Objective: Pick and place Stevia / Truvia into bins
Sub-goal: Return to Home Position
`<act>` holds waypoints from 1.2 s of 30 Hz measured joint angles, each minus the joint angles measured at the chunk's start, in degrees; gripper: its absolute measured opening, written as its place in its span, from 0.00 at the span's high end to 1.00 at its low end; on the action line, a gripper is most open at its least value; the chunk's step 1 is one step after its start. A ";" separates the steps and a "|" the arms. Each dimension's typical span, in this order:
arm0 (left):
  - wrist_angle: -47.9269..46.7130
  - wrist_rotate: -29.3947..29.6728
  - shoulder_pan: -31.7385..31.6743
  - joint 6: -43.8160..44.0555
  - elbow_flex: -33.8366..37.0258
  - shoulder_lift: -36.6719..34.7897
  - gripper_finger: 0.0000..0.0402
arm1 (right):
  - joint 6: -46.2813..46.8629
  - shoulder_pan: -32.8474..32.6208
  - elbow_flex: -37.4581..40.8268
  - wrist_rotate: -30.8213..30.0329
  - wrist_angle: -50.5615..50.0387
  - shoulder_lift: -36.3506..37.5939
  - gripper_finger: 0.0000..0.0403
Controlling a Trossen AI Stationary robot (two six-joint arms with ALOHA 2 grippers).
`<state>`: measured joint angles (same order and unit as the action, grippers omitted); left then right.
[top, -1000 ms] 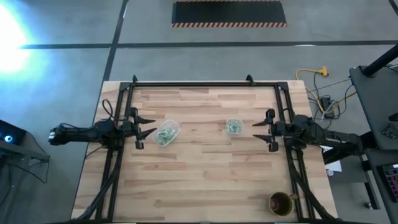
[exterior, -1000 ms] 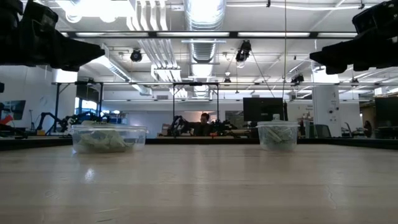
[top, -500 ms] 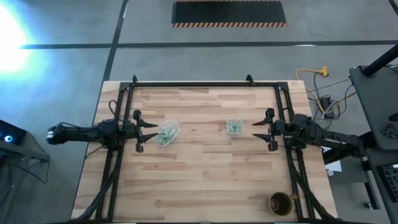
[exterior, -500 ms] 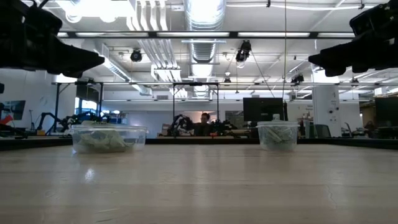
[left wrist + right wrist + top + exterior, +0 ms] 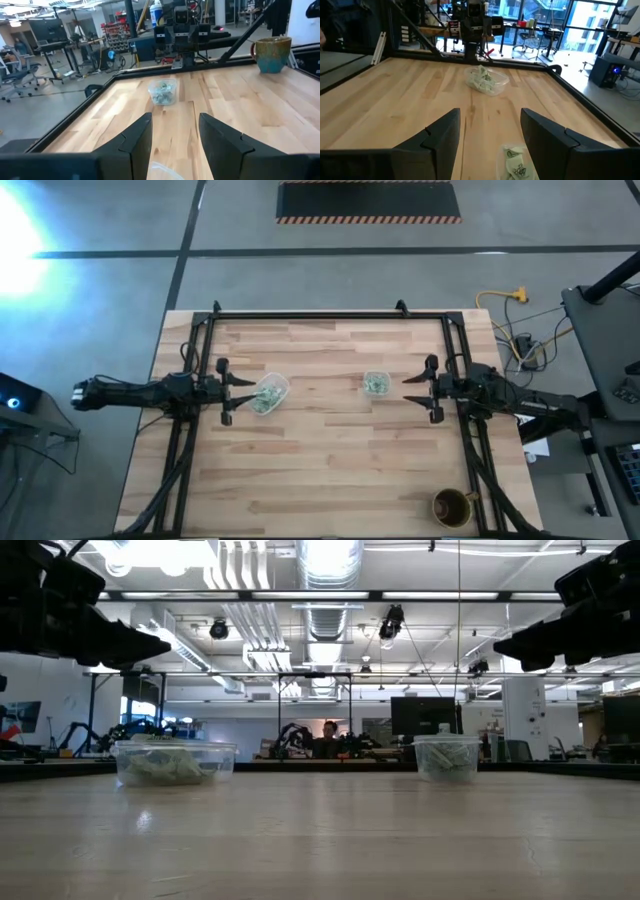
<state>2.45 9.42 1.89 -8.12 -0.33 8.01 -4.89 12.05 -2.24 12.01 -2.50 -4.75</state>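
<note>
The table is matt planked wood, the larger bin and smaller bin clear glossy plastic.

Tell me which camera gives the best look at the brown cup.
The left wrist view: the cup stands side-on there, with its whole body and handle visible. The high view looks straight down on the cup, so it shows little more than the rim and inside. The low view and the right wrist view do not show it.

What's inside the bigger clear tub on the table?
A loose heap of green and white sweetener packets lies in the bigger clear tub. The packets underneath are covered by those on top, so they cannot be counted.
</note>
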 joint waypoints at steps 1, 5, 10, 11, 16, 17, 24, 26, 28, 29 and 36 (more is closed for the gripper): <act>0.00 0.01 0.00 0.00 0.00 0.15 0.64 | 0.00 0.00 0.00 0.00 -0.01 -0.09 0.51; 0.82 0.16 0.00 0.06 -0.17 0.60 0.64 | 3.12 0.00 0.00 0.00 0.12 -0.20 0.51; 6.04 0.16 0.00 0.26 -0.25 0.60 0.64 | 10.29 -0.04 0.00 -0.16 0.10 -0.22 0.51; 7.23 0.14 0.02 0.26 -0.25 0.60 0.64 | 9.21 -0.04 0.00 -0.17 0.13 -0.23 0.51; 9.59 0.14 0.02 0.28 -0.25 0.50 0.64 | 4.17 -0.20 0.85 0.02 3.21 -0.17 0.51; 9.51 0.13 0.02 0.28 -0.25 0.53 0.64 | 3.56 -0.28 1.41 0.07 4.52 -0.17 0.51; 9.54 0.10 0.02 0.28 -0.25 0.52 0.64 | 3.28 -1.01 1.73 0.02 8.69 -0.11 0.51; 9.43 0.10 0.02 0.31 -0.25 0.76 0.64 | 3.50 -1.57 1.74 0.04 8.75 -0.09 0.51; 9.44 0.10 0.02 0.31 -0.25 0.74 0.64 | 3.46 -1.79 1.73 0.04 8.78 -0.16 0.51; 9.54 0.10 0.02 0.31 -0.25 0.73 0.64 | 3.45 -1.79 1.74 0.02 8.75 -0.20 0.51; 9.46 0.08 0.02 0.31 -0.25 0.97 0.64 | 5.16 -1.80 1.73 0.01 6.44 -0.31 0.51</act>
<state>11.91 9.50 1.91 -7.81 -0.58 8.97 0.27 10.26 -0.51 12.02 3.94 -5.06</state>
